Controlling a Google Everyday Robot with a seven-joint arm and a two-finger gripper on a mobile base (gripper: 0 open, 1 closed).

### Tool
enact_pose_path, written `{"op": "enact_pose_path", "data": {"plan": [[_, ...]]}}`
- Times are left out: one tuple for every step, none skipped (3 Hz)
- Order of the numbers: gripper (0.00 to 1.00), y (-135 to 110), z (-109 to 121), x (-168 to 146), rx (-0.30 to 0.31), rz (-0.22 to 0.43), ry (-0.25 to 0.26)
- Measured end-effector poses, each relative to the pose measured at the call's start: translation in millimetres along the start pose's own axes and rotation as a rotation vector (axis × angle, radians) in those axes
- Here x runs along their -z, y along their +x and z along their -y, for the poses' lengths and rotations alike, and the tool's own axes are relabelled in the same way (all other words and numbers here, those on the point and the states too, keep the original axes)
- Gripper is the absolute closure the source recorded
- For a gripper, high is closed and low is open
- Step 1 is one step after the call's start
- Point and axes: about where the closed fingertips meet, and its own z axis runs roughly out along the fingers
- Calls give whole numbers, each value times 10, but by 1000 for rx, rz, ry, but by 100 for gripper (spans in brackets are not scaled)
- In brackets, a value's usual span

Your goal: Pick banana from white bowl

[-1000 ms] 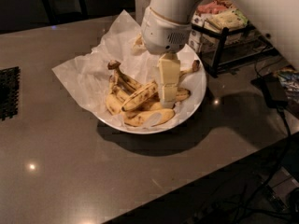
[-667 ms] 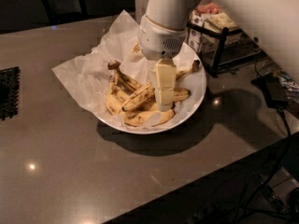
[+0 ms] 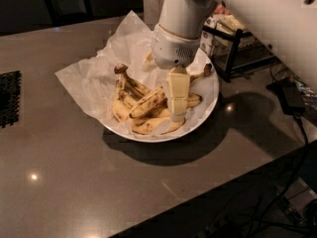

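White bowl (image 3: 210,97) at frame centre on grey tabletop (image 3: 74,182), crinkled white paper (image 3: 89,81) inside it and over its left rim. Banana (image 3: 148,102) lies diagonally in bowl, dark stem tip toward upper right. Hand (image 3: 177,114) lowered into bowl at banana's right part; apart or clamped: cannot tell. Bunch (image 3: 126,89) left of it.

The arm (image 3: 257,9) reaches in from upper right, hand (image 3: 177,112) pointing straight down.
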Motion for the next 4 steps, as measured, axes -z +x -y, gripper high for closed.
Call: {"op": "enact_pose_path", "data": {"plan": [[0, 20, -21, -34, -2, 2, -10], [0, 20, -60, -99, 3, 4, -32], [0, 18, -132, -218, 25, 1, -68], [0, 18, -132, -218, 25, 1, -68]]}}
